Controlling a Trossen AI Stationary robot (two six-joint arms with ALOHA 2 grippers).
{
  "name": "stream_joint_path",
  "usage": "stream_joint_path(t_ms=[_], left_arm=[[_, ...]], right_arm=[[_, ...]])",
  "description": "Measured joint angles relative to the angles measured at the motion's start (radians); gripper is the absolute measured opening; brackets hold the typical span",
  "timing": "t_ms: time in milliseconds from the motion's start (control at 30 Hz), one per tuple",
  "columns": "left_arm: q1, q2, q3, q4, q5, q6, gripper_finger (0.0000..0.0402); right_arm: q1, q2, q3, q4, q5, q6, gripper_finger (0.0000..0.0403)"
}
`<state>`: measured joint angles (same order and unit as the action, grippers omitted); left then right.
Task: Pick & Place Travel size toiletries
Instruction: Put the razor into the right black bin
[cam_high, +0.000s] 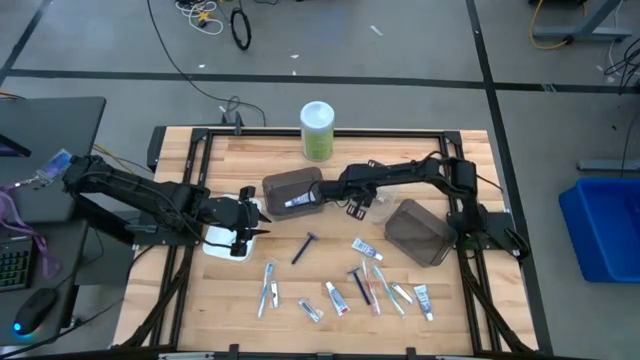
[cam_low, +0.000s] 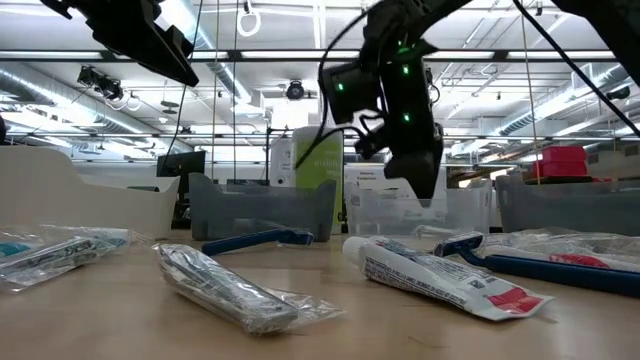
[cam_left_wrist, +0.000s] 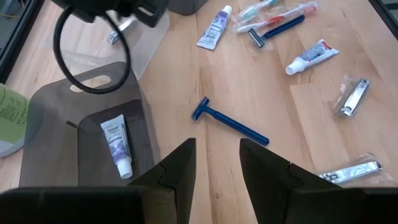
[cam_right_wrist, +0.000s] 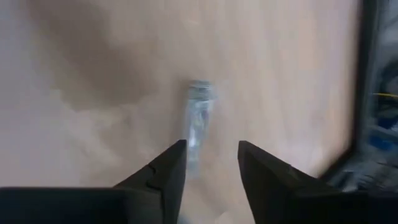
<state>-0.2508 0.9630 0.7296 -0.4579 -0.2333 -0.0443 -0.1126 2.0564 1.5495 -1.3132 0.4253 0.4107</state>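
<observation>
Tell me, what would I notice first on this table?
Probably the tall green canister with its white lid, standing at the table's far edge. Next, the little tubes, razors and toothbrushes scattered along the near side. Between them, the right gripper hangs just beside a dark tray holding one white tube.

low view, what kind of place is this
Probably a robotics lab or workshop in an industrial hall: exposed ceiling pipes, loose cables on a concrete floor, and a wooden table with toiletries laid out.
</observation>
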Motion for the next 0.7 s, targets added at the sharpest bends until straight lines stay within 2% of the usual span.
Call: stream_joint_path(t_ms=[133,300,367,500,700], left_arm=[[0.0,0.0,0.0,0.0,-0.002,0.024,0.0132],[0.0,0.0,0.0,0.001,-0.026,0.025,0.0132],[0.0,0.0,0.0,0.001,-0.039,0.023,0.0132],[0.0,0.0,0.0,0.001,-0.043,0.03,0.0132],[0.0,0.0,0.0,0.005,-0.045,0.031,0.0132]], right_arm=[[0.031,0.0,0.074,-0.066,-0.203,0.122,0.0163],[0.068,-0.001,0.163,-0.119,-0.574,0.275,0.0152],[0.105,-0.001,0.176,-0.109,-0.676,0.314,0.0149],[0.196,-0.001,0.177,-0.093,-0.713,0.377,0.015],[0.346,-0.001,0.177,-0.017,-0.643,0.515,0.0149]])
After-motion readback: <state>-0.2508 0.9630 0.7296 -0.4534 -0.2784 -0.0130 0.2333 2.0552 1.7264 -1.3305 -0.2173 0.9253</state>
